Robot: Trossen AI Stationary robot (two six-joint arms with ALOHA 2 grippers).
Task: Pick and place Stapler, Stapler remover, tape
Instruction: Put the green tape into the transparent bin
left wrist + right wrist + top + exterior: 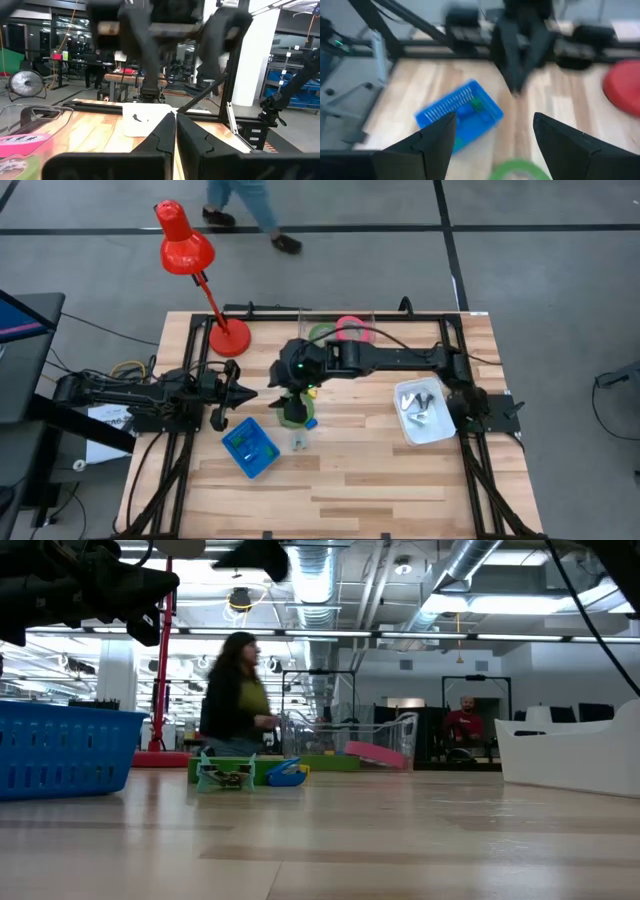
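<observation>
Right gripper [292,395]: hovered just right of blue basket [250,446], over green tape ring [294,416]; fingers [432,142] spread wide, grasping nothing.
Green tape ring: flat on table [380,480], just right of basket, small blue piece [311,422] touching or close beside.
Two more tape rings, pink [352,330] and green [322,336]: well behind basket, near lamp base [229,340].
Left gripper [236,391]: waited just behind basket, fingers pressed together, empty.
White tray [424,412]: far right of basket.
Judged step: grasping green ring. Best done straddling rim only, clear of blue piece, lifting level before carrying to clear bin at back.

Smooth wood table [380,470]; basket [250,446] looks like slatted plastic.
</observation>
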